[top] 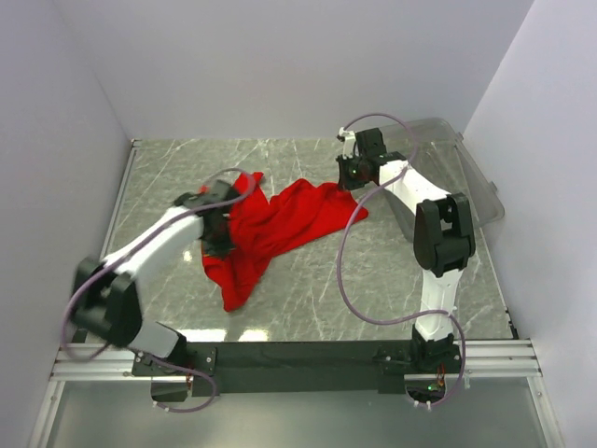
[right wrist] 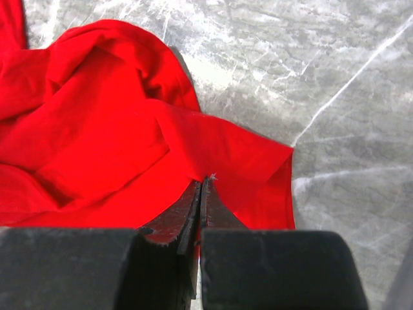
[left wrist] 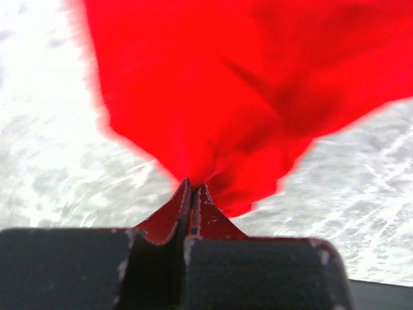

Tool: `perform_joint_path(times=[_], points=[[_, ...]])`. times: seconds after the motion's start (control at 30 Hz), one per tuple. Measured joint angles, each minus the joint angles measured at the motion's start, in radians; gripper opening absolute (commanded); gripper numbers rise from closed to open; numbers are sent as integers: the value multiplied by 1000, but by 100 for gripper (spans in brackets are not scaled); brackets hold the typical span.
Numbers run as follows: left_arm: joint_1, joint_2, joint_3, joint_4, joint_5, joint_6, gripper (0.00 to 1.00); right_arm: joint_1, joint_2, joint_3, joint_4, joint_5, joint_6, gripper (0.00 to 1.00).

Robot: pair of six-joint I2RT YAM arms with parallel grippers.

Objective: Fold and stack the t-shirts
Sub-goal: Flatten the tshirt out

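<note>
The task was only at its beginning: the one t-shirt (top: 280, 229) in view was not folded and there was no stack. It lay crumpled on the bench (top: 373, 280) to the left of the clear plastic bin (top: 466, 159), its right end close to it. The left arm reached forward from the side far from the bin and bent down over the cloth. The left claw (left wrist: 192, 188) was clenched on a bunched part of the t-shirt, which hung from its tips. The right arm stood beside the bin, its elbow raised and its wrist turned away from the bin toward the cloth. The right claw (right wrist: 202, 184) was clenched too, and seemed to pinch a fold at the cloth's edge nearest the bin.
</note>
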Motion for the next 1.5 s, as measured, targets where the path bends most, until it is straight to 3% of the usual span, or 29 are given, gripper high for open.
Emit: perform_joint_path(times=[0.07,0.13,0.17,0.2,0.3,0.4,0.57,0.67,0.9,1.13,1.5], points=[[90,-121,-88,14,12,-14,4,-2,-8,-5,-2,0,0,0],[217,-242,-193,37,44,-22,25,-5,-14,-5,3,-1,0,0],[273,-280,-233,45,55,-31,25,-6,-16,-5,4,-1,0,0],[325,-311,-275,57,81,-37,42,-8,-17,-5,6,-2,1,0],[386,-332,-343,61,126,-48,60,-8,-18,-5,11,-5,4,0],[390,-334,-344,71,166,-60,66,-8,-18,-6,13,-11,6,0],[391,-391,-255,105,240,-61,65,-8,-19,-10,17,-17,7,0],[391,-410,-228,177,363,-73,59,-8,-23,-23,20,-20,8,0],[390,-364,-351,306,591,-169,55,-8,-27,-36,25,-23,15,0],[389,-356,-414,357,639,-217,49,-8,-27,-38,24,-23,19,0],[353,-291,-451,329,592,-220,49,-8,-27,-38,25,-23,23,0]])
